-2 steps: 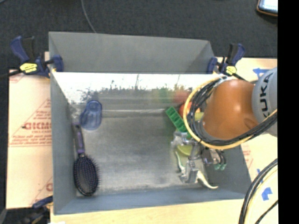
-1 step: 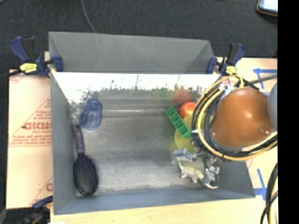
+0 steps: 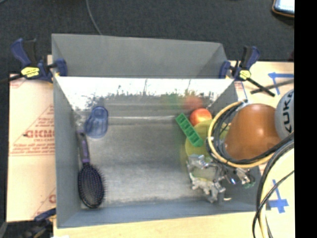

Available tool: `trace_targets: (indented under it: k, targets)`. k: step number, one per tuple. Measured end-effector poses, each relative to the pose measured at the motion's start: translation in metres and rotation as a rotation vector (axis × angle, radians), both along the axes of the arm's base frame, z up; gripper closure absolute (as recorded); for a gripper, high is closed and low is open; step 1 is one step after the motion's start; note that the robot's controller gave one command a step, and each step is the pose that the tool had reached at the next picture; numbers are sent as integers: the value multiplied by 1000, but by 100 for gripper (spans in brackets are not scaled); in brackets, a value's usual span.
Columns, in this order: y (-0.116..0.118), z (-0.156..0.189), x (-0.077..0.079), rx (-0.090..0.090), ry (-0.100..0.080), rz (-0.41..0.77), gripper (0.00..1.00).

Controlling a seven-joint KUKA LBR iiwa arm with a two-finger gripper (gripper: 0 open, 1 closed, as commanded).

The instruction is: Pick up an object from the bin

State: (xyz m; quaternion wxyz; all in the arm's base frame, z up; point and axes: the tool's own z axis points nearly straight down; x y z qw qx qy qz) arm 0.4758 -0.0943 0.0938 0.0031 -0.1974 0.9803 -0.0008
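- Yellow-green rounded plastic piece (image 3: pixel 194 145), right of centre in the frame, lies just above the metal gripper (image 3: pixel 210 182) at lower right; wide or narrow, I cannot tell.
- Black oval hairbrush with a purple handle (image 3: pixel 90 185): lower left.
- Green toothed plastic strip (image 3: pixel 189 129) touches the yellow-green piece.
- Red-orange ball (image 3: pixel 200 117) sits just above.
- Blue translucent scoop-like thing (image 3: pixel 96 122): upper left.

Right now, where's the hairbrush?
In the camera view the hairbrush lies along the left wall of the bin, bristle head near the front-left corner, handle pointing up at a blue plastic piece; the claw is across on the right.
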Motion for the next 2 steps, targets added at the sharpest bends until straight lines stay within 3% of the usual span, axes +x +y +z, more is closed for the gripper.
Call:
trace_targets:
  k: [1,2]
  targets:
    - [11,-19,-2,0,6,629,100]
    - [11,-23,-2,-1,10,676,100]
